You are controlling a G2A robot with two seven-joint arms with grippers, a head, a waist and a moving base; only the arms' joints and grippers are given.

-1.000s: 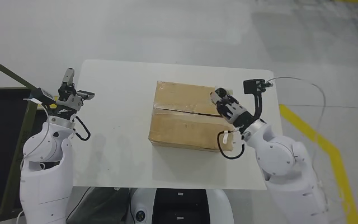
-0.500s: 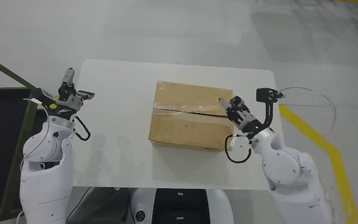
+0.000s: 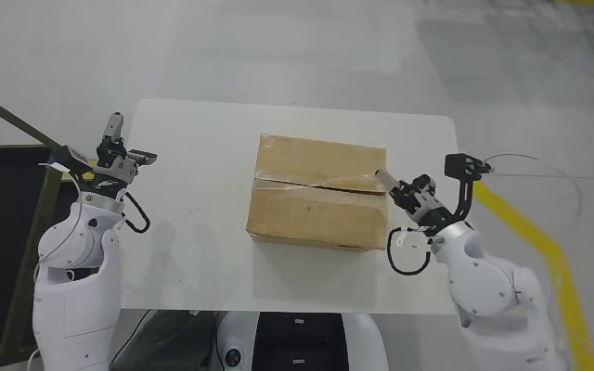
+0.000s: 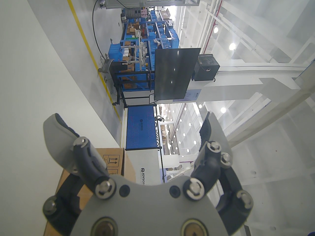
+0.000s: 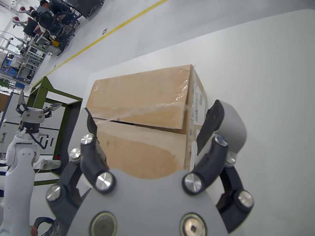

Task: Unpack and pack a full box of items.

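Cardboard box (image 3: 318, 193), brown, matte and rectangular, is sitting at the centre of the white table (image 3: 195, 139). Its two top flaps are lying shut, meeting along a dark seam that runs from 9 to 3 o'clock. Clear tape (image 5: 147, 109), glossy and wrinkled, is crossing the seam and looking torn. A pale printed label (image 5: 196, 104) is sticking to the end face at 3 o'clock.

Right gripper (image 3: 394, 184) is hovering at the box's 3 o'clock end, its dark ribbed pads (image 5: 209, 121) spread wide and grasping nothing. Whether a fingertip is touching the cardboard is hard to make out. Its body is covering the near part of the box's top in the right wrist view.

Left gripper (image 3: 130, 139) is staying well apart at the table's 9 o'clock edge, pointing upward with fingers released and empty.

The tabletop is looking smooth with rounded corners. Pale grey floor is surrounding it, with a yellow line (image 3: 520, 223) running past at 3 o'clock.
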